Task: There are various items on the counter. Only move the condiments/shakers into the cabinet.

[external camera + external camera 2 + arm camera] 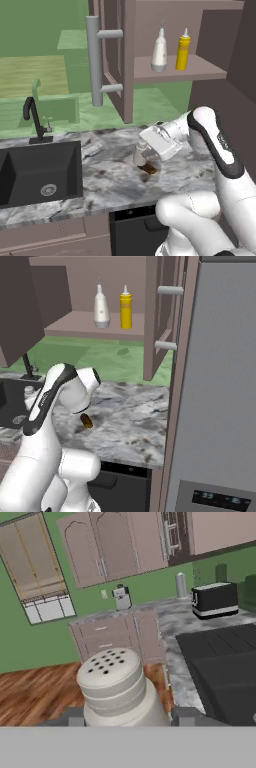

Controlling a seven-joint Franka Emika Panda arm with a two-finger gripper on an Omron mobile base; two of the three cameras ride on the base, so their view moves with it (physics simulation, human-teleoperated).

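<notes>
My gripper [141, 150] is raised above and in front of the marbled counter [107, 180], its jaws closed against the sides of the small grey-white shaker [138, 156]. In the hand view the shaker [112, 682] sits between the two fingertips [75, 719], its perforated top showing. On the stone lies the brown oblong lump [149, 170] [86, 420]. Up on the cabinet shelf [210, 69] stand the white narrow-necked bottle [159, 50] [101, 306] and the yellow squeeze bottle [183, 50] [125, 307], side by side.
The cabinet door [112, 55] swings open to the left, its long grey bar handle [94, 60] sticking out. A black sink [40, 172] with a dark faucet [32, 120] lies to the left. A tall grey fridge [220, 381] walls off the right.
</notes>
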